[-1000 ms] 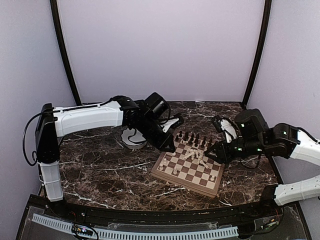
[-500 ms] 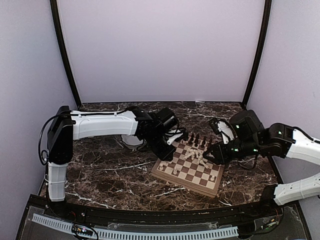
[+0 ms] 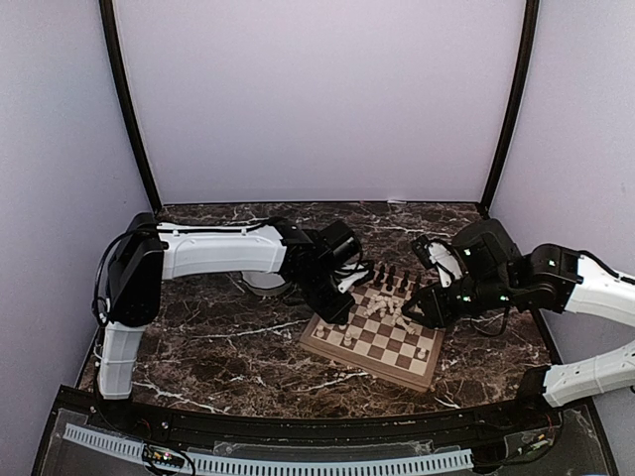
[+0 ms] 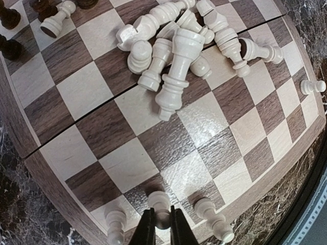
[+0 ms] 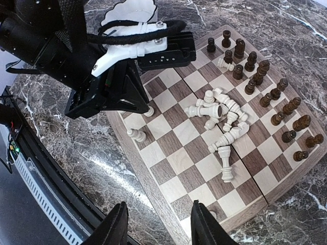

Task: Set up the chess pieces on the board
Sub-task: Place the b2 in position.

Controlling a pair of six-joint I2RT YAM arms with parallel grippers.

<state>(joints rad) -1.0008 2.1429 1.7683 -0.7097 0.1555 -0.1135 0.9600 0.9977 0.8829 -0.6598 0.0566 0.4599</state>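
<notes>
Lilac walls enclose a dark marble bench (image 3: 198,337), with open marble stretching to the lower left. Angled at lower centre-right lies the board (image 3: 369,366), cream chess pieces (image 4: 179,46) heaped mid-board. The left end effector (image 4: 162,224) pinches a cream pawn (image 4: 159,204) on its edge row; the right end effector (image 5: 159,224) hovers part open.

chess pieces (image 5: 219,115) heaped: on board (image 5: 176,159), centre | bowl (image 5: 134,11): left of board

Left arm (image 3: 218,250) reaching inward, left tool (image 4: 162,214) pinched on pale pawn (image 4: 159,200), right tool (image 5: 161,220) part open, hovering
</notes>
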